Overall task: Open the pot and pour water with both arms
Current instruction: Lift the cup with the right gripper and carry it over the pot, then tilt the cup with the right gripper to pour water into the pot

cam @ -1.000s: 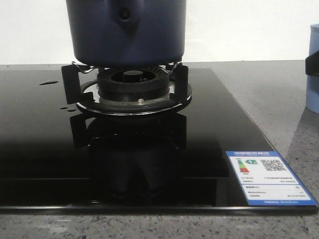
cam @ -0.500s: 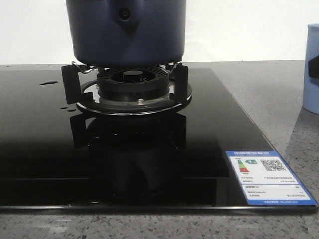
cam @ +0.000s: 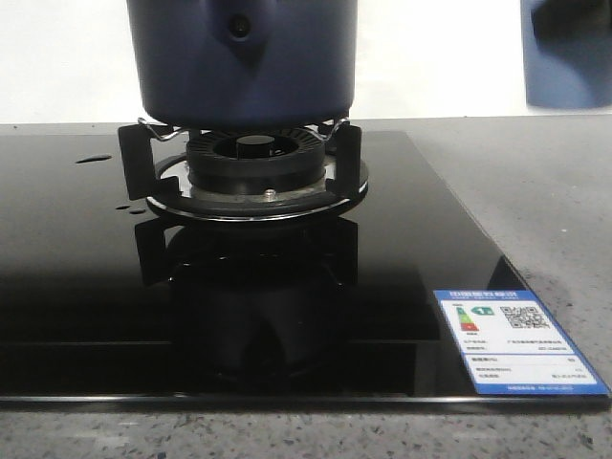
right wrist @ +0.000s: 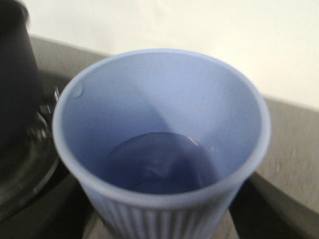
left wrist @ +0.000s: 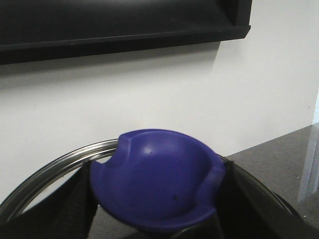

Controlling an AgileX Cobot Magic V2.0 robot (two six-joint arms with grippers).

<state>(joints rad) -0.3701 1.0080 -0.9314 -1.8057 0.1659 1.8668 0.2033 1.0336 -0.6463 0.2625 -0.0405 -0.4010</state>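
The dark navy-blue pot [cam: 244, 67] stands on the gas burner [cam: 256, 158]; its top is cut off by the front view's edge. My left gripper [left wrist: 157, 211] is shut on the blue knob [left wrist: 159, 179] of the lid, whose metal rim [left wrist: 50, 167] shows behind it, held up in front of the white wall. My right gripper [right wrist: 159, 221] is shut on the pale-blue ribbed cup [right wrist: 159, 119], which holds a little water [right wrist: 159, 167]. The cup hangs in the air at the front view's upper right [cam: 566, 57], right of the pot. The pot's side shows in the right wrist view [right wrist: 15, 74].
The burner sits on a black glass hob [cam: 86, 287] with a blue energy label [cam: 512, 339] at its front right corner and a few water drops [cam: 94, 159] at the left. Grey speckled counter [cam: 545, 191] lies to the right. A dark shelf [left wrist: 119, 22] hangs on the wall.
The cup has risen from the counter at the right edge to the upper right and shifted left toward the pot. The pot has not moved.
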